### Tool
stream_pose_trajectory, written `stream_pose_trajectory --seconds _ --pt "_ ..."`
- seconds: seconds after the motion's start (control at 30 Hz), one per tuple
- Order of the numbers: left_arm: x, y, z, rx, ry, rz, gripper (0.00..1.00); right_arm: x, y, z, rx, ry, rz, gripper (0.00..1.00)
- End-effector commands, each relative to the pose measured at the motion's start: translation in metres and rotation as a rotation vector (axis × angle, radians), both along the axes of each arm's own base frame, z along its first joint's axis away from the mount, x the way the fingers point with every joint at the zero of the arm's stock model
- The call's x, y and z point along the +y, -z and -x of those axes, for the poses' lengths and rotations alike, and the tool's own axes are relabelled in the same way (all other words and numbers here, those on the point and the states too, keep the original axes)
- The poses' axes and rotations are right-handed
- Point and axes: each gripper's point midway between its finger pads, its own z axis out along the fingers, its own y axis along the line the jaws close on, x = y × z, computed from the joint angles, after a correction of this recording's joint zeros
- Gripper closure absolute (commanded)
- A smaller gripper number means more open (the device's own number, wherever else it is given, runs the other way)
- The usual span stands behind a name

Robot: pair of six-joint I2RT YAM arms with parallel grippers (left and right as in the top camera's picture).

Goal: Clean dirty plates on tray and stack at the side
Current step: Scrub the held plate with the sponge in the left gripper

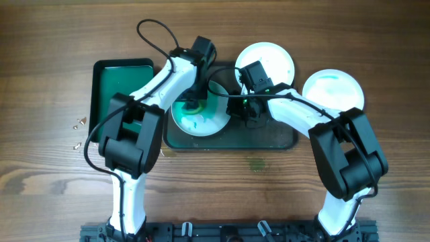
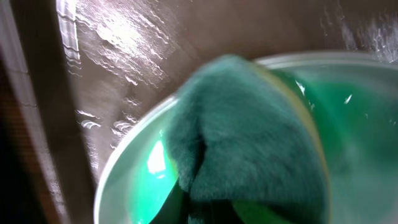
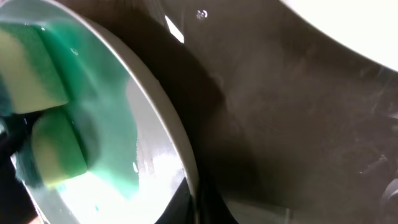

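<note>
Teal-green film covers much of the smeared plate, which lies face up at the left end of the tray, so I judge that scrubbing is the step in hand. The left claw comes down on that plate from the upper left of the overhead frame with the sponge under it. Its fingers are hidden, but the sponge is creased down its middle in the left wrist view, so I read the claw as clamped on it. The right claw sits just beside the plate's right rim, perhaps steadying it (the right wrist view shows the rim running diagonally, very close). Its fingers are together. A second plate overlaps the tray's upper edge, and a third plate lies on the desk at the upper right, both looking mostly white. A small green tray lies at the upper left. The next move probably calls for wiping across the remaining film while the rim is held from sliding, then lifting the plate out toward the right side. Being round, the plates have no long axis and all face upward. The tray's long axis runs left to right across the overhead frame.
</note>
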Motion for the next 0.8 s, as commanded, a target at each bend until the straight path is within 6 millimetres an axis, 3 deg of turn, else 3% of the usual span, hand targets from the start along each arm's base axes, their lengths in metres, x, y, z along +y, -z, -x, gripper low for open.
stream_pose_trajectory --seconds 0.0,0.13,0.33,0.4,0.47,0.57,0.63,0.77 --pt "-0.057 0.01 0.062 0.304 0.294 0.424 0.96 -0.002 0.004 0.0 0.01 -0.002 0.002 0.96" --pt "-0.088 -0.007 0.073 0.331 0.383 0.646 0.96 -0.001 0.003 0.0 0.013 -0.004 -0.004 0.96" --pt "-0.097 -0.004 0.047 0.217 0.386 0.652 0.96 -0.002 0.003 0.0 0.016 -0.004 -0.013 0.96" --pt "-0.083 0.005 0.026 0.151 0.287 0.537 0.96 -0.002 0.003 -0.001 0.016 -0.004 -0.013 0.96" --pt "-0.052 0.011 0.001 0.069 0.144 0.335 0.96 -0.003 0.003 -0.001 0.016 -0.001 -0.012 0.96" --pt "0.001 0.003 -0.023 -0.051 -0.019 0.034 0.96 -0.003 0.003 -0.001 0.017 -0.001 -0.012 0.96" --pt "0.035 -0.011 -0.028 -0.112 -0.132 -0.153 0.96 -0.003 0.003 -0.001 0.016 0.0 -0.012 0.96" --pt "0.044 -0.012 -0.013 -0.073 -0.193 -0.196 0.96 -0.004 0.003 -0.002 0.014 0.001 -0.013 0.96"
